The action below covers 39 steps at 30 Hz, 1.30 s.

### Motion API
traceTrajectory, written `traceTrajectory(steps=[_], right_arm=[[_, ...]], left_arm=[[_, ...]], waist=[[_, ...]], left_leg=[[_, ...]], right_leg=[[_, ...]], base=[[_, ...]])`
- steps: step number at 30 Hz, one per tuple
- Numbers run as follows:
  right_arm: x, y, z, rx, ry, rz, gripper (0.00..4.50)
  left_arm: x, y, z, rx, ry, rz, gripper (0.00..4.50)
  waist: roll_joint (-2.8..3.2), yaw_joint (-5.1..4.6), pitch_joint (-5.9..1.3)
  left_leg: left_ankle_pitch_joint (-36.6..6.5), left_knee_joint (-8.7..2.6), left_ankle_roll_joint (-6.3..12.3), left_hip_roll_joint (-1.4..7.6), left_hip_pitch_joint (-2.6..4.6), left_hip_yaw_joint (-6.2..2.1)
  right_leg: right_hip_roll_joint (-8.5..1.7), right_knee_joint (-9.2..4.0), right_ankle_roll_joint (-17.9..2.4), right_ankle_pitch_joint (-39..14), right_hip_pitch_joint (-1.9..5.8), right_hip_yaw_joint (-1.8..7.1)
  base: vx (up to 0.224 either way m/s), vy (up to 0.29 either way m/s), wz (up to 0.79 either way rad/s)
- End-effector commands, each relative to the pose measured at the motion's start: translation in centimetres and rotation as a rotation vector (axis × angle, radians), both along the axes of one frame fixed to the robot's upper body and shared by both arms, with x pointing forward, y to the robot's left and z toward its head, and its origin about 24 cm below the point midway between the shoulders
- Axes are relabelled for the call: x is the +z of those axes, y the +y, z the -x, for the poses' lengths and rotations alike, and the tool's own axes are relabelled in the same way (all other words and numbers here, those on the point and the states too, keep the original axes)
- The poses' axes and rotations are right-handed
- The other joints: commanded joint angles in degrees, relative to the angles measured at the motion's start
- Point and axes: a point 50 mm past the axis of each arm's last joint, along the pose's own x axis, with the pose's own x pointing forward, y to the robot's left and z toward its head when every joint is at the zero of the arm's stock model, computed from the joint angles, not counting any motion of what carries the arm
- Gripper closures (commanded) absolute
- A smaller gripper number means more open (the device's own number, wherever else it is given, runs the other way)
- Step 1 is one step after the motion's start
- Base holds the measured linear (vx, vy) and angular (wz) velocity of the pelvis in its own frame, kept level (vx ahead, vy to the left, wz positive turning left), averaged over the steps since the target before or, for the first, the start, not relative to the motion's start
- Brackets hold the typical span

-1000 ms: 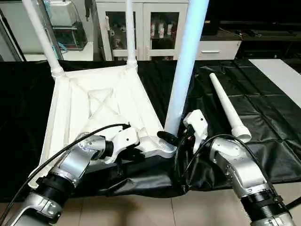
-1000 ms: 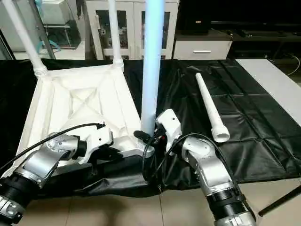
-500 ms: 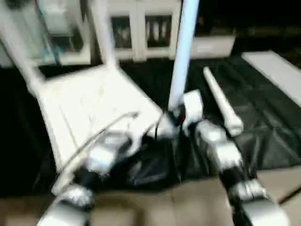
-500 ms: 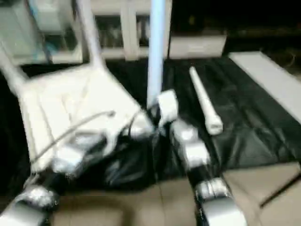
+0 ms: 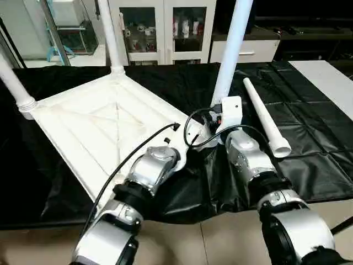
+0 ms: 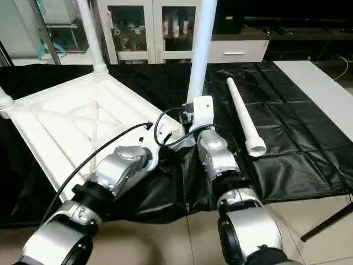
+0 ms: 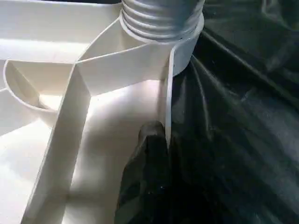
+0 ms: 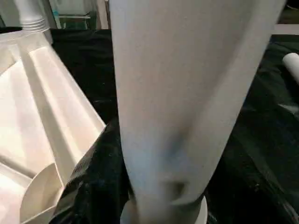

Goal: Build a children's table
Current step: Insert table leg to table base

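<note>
The children's table lies upside down: its white ribbed tabletop [image 5: 105,127] sits skewed on the black cover. Two legs stand in its far sockets, one leg [image 5: 12,83] at the left and another leg [image 5: 112,38] at the back. A third leg [image 5: 230,52] stands upright in the near right corner socket [image 7: 161,21]. My right gripper [image 5: 213,123] is shut around the base of this leg, and one black finger [image 8: 93,172] shows beside the tube. My left gripper [image 7: 161,140] is shut on the tabletop's thin rim wall just below that socket. A loose leg [image 5: 265,118] lies to the right.
The black-covered work table [image 5: 309,138] carries everything, and its front edge drops to a tiled floor [image 5: 220,243]. A white board [image 5: 328,77] lies at the far right. Glass-door cabinets [image 5: 165,27] stand behind the table. The cover is bunched under my wrists [image 5: 187,193].
The tabletop has swung round on the black cover and now sits at an angle. Both grippers kept their holds. The head view shifted and blurred in between.
</note>
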Motion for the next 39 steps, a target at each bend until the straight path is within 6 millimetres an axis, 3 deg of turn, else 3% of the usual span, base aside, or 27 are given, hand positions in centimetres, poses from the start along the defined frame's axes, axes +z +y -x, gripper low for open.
traceTrajectory(steps=[1, 6, 8, 11, 12, 13, 17, 18, 21, 24, 25, 29, 31, 34, 39], right_arm=[[-5.0, -1.2, 2.1, -0.042, 0.216, 0.025, 2.64], [-4.7, -0.9, 2.0, -0.019, 0.185, 0.045, 2.64], [-4.3, -0.7, 1.8, -0.006, 0.157, 0.014, 2.08], [-3.5, -0.5, 1.4, 0.035, 0.105, -0.011, 1.84], [-3.1, -0.4, 1.4, 0.064, 0.075, -0.005, 1.73], [-2.7, -0.3, 1.3, 0.09, 0.05, -0.001, 1.73], [-1.6, -0.3, 1.3, 0.162, -0.03, -0.012, 1.41], [-1.3, -0.5, 1.4, 0.177, -0.05, -0.016, 1.41], [-0.5, -1.1, 1.9, 0.234, -0.111, -0.025, 1.06], [-0.3, -1.5, 2.4, 0.275, -0.137, -0.029, 0.8], [-0.1, -1.9, 2.8, 0.306, -0.158, -0.031, 0.8], [0.2, -2.4, 3.3, 0.331, -0.172, -0.036, 0.8], [0.5, -2.5, 3.7, 0.363, -0.186, -0.038, 0.8], [0.8, -2.6, 4.1, 0.398, -0.2, -0.043, 0.8], [1.2, -2.6, 4.7, 0.457, -0.208, -0.063, 0.8]], left_arm=[[0.0, 1.1, -0.6, 0.068, -0.007, 0.004, 4.5], [0.0, 1.2, -0.6, 0.048, -0.02, 0.005, 4.5], [0.0, 1.3, -0.5, 0.034, -0.032, 0.004, 4.5], [0.2, 1.5, -0.5, -0.014, -0.065, 0.008, 4.5], [0.3, 1.7, -0.5, -0.032, -0.073, 0.013, 4.5], [0.4, 1.8, -0.5, -0.044, -0.077, 0.015, 4.5], [0.6, 2.6, -0.2, -0.117, -0.097, 0.008, 4.5], [0.7, 2.8, -0.1, -0.146, -0.107, 0.003, 4.5], [0.7, 3.7, 0.5, -0.238, -0.109, -0.022, 4.5], [0.8, 4.2, 0.8, -0.28, -0.097, -0.025, 4.5], [0.9, 4.6, 1.0, -0.297, -0.094, -0.03, 4.5], [1.0, 5.1, 1.0, -0.306, -0.098, -0.04, 4.5], [1.0, 5.3, 1.1, -0.318, -0.095, -0.042, 4.5], [1.1, 5.6, 1.2, -0.341, -0.092, -0.045, 4.5], [1.2, 6.1, 1.5, -0.37, -0.084, -0.042, 4.5]], waist=[[-0.81, 0.21, -2.46], [-0.88, 0.19, -2.1], [-0.85, 0.16, -2.09], [-0.81, 0.08, -2.05], [-0.73, 0.08, -2.22], [-1.05, 0.13, -2.43], [-0.91, 0.44, -2.68], [-0.91, 0.69, -2.99], [-0.69, 1.09, -3.3], [-0.39, 1.33, -3.32], [-0.13, 1.4, -3.22], [-0.19, 1.35, -3.08], [-0.13, 1.27, -2.94], [-0.16, 1.27, -3.07], [-0.21, 1.37, -3.28]], left_leg=[[-11.15, -5.03, 4.48, 3.72, -0.52, -0.72], [-14.39, -5.37, 3.59, 3.92, -0.38, -0.71], [-15.2, -5.5, 3.02, 4.01, -0.36, -0.77], [-15.47, -5.64, 2.99, 4.04, -0.55, -0.79], [-14.55, -5.55, 3.06, 4.02, -0.52, -0.69], [-12.19, -5.41, 3.78, 4.14, -0.76, -0.61], [-6.59, -4.87, 6.52, 4.13, -0.87, -0.16], [-3.41, -4.49, 7.57, 4.16, -0.88, -0.06], [1.16, -3.77, 10.45, 4.38, -0.86, 0.6], [2.52, -3.56, 11.57, 4.57, -0.74, 0.72], [2.02, -3.6, 11.37, 4.65, -0.69, 0.75], [-0.64, -3.86, 9.83, 4.68, -0.68, 0.77], [-3.05, -4.1, 8.21, 4.64, -0.64, 0.8], [-2.33, -4.02, 7.41, 4.52, -0.66, 0.8], [0.01, -3.68, 8.74, 4.48, -0.76, 0.78]], right_leg=[[-4.0, -4.9, -11.72, -12.21, 2.07, 2.5], [-4.04, -5.48, -10.33, -18.54, 1.73, 2.41], [-4.03, -5.57, -9.65, -19.75, 1.58, 2.45], [-3.96, -5.52, -9.67, -18.63, 1.61, 2.48], [-4.06, -5.44, -10.11, -17.58, 1.68, 2.54], [-4.12, -5.1, -10.41, -14.62, 1.99, 2.58], [-4.11, -4.55, -12.18, -9.48, 2.2, 2.51], [-4.1, -4.06, -12.99, -5.41, 2.28, 2.51], [-3.76, -2.9, -15.0, 3.19, 1.9, 2.34], [-3.59, -2.53, -16.23, 5.91, 1.74, 2.22], [-3.46, -2.56, -16.32, 5.35, 1.62, 2.16], [-3.45, -2.75, -16.1, 3.12, 1.75, 2.24], [-3.45, -3.08, -15.55, 0.54, 1.8, 2.28], [-3.38, -2.89, -15.36, 2.26, 1.92, 2.34], [-3.44, -2.42, -15.87, 5.99, 2.02, 2.33]], base=[[0.0, 0.0, 0.0], [0.0, 0.0, 0.0], [0.0, 0.0, 0.0], [0.0, 0.0, 0.0], [0.0, 0.0, 0.0], [0.0, 0.0, 0.0], [0.0, 0.0, 0.0], [0.0, 0.0, 0.0], [0.0, 0.0, 0.0], [0.0, 0.0, 0.0], [0.0, 0.0, 0.0], [0.0, 0.0, 0.0], [0.0, 0.0, 0.0], [0.0, 0.0, 0.0], [0.0, 0.0, 0.0]])
